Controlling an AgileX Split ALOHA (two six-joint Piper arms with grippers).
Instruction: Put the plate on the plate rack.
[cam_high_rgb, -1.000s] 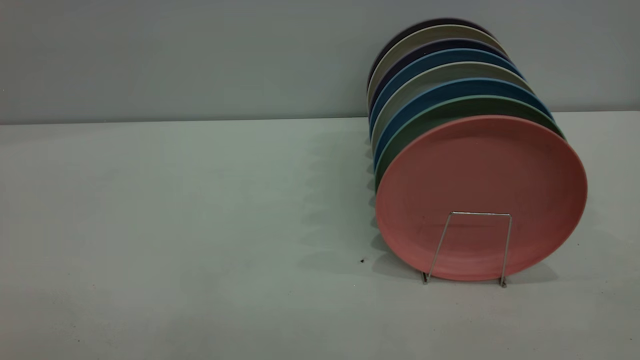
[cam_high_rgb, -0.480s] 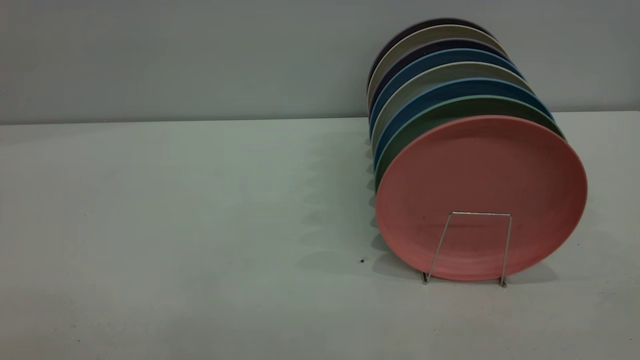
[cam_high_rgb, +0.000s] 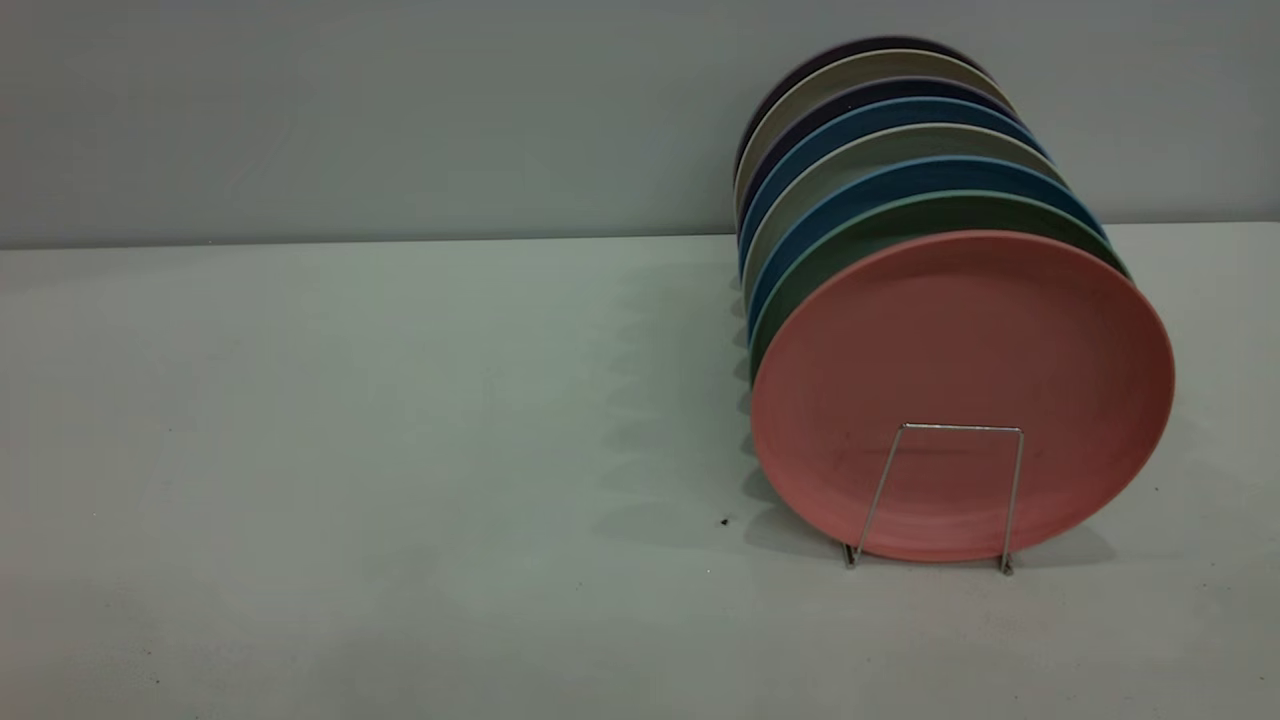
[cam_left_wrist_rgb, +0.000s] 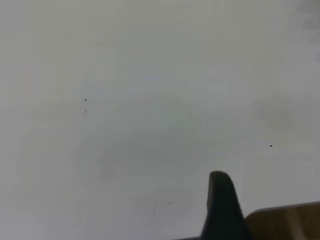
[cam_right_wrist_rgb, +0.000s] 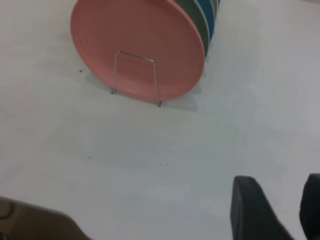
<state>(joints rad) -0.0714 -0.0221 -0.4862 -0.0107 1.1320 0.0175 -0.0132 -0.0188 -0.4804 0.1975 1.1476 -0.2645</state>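
Neither arm shows in the exterior view. The right gripper (cam_right_wrist_rgb: 287, 210) appears only in its own wrist view, hovering above bare table (cam_high_rgb: 400, 450) a good way out from the rack's front end, looking back at it. Two dark fingertips (cam_right_wrist_rgb: 252, 207) stand with a clear gap between them and nothing in that gap, so the jaws are parted and empty. The left gripper (cam_left_wrist_rgb: 222, 207) is over a bare stretch of table too: its wrist view gives one dark fingertip and a tan piece beside it, and whether those jaws are parted or closed can't be told.

The pink plate (cam_high_rgb: 962, 395) stands on edge in the plate rack (cam_high_rgb: 945, 495), frontmost in the row at the table's back right, near the rear edge. The rack's front wire loop crosses the plate's lower face. Directly behind it sits a green plate (cam_high_rgb: 800, 290), then blue plates (cam_high_rgb: 790, 245) and grey and dark ones running back toward the wall.

The right wrist view picks up the pink plate (cam_right_wrist_rgb: 137, 47) and wire loop (cam_right_wrist_rgb: 135, 77) from above and shows only slivers of the plates behind; the exterior view lays out the whole row. No writing or labels can be read.
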